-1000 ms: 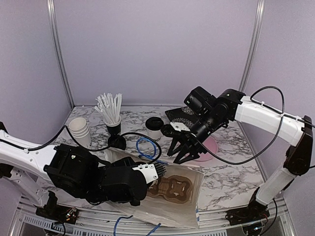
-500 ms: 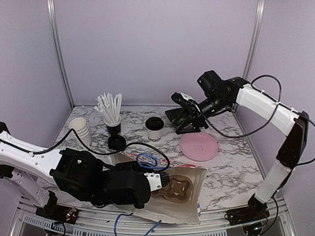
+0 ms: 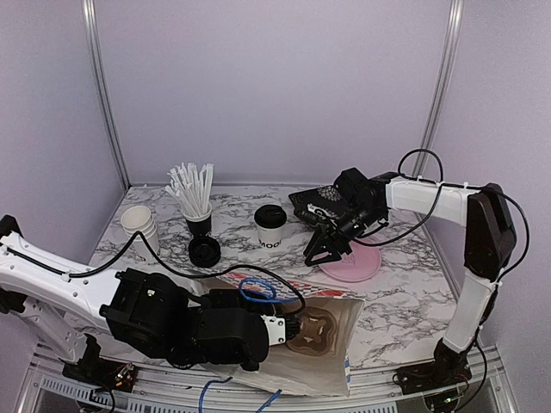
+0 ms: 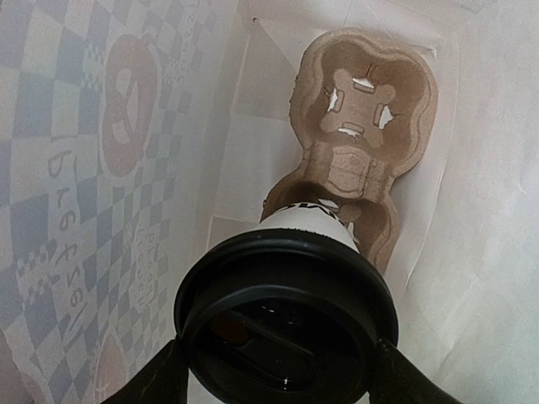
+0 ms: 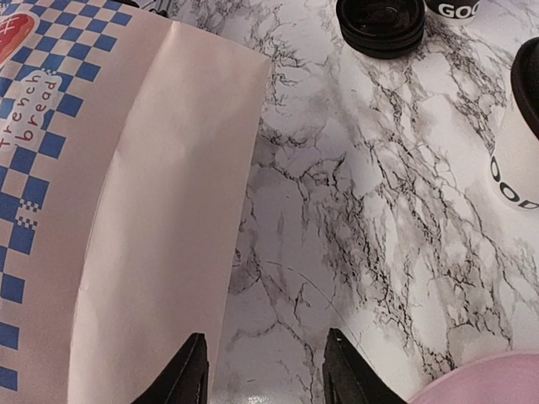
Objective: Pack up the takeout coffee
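Left gripper (image 4: 278, 380): mine; jaws spread fairly wide and pressed against both sides of a cup, just under its lid.
Held cup (image 4: 286, 324): white paper takeout cup with a black plastic lid, inside the white paper bag with blue check print (image 4: 101, 168).
Carrier (image 4: 364, 126): brown moulded-pulp two-cup tray at the bottom of the bag; its long axis runs straight away from my fingers, deeper in.
Key relation: the cup's base is at the near socket, but I cannot tell whether it is seated. The far socket is empty.
Right gripper (image 5: 265, 364): mine; jaws partly apart, holding nothing, over the marble table (image 5: 354, 210) beside the bag.
Second cup (image 3: 271, 225): the same lidded kind with black lettering, upright on the table, near that gripper and off to its left; my right arm is the nearer.
Next move, as I judge: settle the cup straight down into the near socket.
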Motion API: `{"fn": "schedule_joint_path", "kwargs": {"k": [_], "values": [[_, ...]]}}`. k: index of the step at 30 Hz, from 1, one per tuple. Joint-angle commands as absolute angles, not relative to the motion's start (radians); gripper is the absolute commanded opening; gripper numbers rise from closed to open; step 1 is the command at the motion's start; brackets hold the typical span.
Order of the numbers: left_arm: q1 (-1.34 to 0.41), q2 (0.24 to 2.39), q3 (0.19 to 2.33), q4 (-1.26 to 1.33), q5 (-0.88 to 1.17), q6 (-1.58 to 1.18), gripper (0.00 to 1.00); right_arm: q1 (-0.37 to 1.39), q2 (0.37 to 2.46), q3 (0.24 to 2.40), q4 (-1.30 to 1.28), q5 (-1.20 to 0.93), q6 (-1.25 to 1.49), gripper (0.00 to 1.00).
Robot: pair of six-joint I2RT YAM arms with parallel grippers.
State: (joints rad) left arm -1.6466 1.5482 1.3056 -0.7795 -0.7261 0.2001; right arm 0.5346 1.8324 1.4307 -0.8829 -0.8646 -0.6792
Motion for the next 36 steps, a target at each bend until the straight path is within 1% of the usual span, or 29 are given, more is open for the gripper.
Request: {"fn": "schedule_joint_path", "kwargs": {"k": [1, 17, 26, 36], "values": [[-1.654, 1.563, 1.3, -0.742, -0.758, 0.249, 0.39, 0.54, 1.83, 1.42, -0.824, -0.864, -0.644, 0.44], [-1.652, 1.564, 1.264, -0.723, -0.739, 0.331, 0.39, 0.54, 1.837, 1.414, -0.831, -0.885, -0.644, 0.44], [-1.651, 1.578, 1.24, -0.682, -0.795, 0.352, 0.39, 0.54, 1.834, 1.41, -0.835, -0.891, -0.64, 0.44], [-1.641, 1.594, 1.233, -0.673, -0.741, 0.321, 0.42, 0.543, 1.838, 1.408, -0.838, -0.905, -0.64, 0.45]]}}
